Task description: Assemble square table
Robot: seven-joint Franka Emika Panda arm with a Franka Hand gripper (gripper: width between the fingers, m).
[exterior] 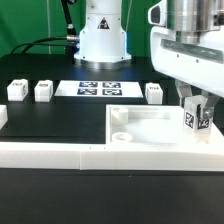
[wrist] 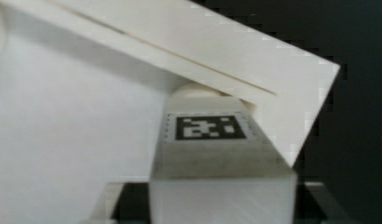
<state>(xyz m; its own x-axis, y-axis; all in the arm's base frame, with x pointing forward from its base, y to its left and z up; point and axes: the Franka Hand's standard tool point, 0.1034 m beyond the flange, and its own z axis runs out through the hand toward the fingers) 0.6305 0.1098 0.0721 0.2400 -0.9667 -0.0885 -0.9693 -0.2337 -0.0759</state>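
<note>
Where the black table (exterior: 50, 125) begins at the exterior view's left, the first leg block (exterior: 16, 90) and the second leg block (exterior: 43, 91) lie flat, near each other but apart, with their tags facing up. Further right the marker board (exterior: 100, 88) lies flat in front of the robot base (exterior: 103, 35). Just past the board's right end lies the third leg block (exterior: 154, 93), flat and free. Nearer the camera, the square table slab (exterior: 150, 128) lies flat against the white rail fence (exterior: 70, 155) that runs along the front, and two round holes show at the slab's left corners. At the far right the gripper (exterior: 196, 124) hangs over the slab's right edge, its fingers clamped on the fourth leg block (exterior: 194, 116), which is upright with its tag outward. The wrist view shows this block (wrist: 209, 127) reaching from between the dark fingers to a corner of the slab (wrist: 63, 120). Whether the two touch cannot be told.
</note>
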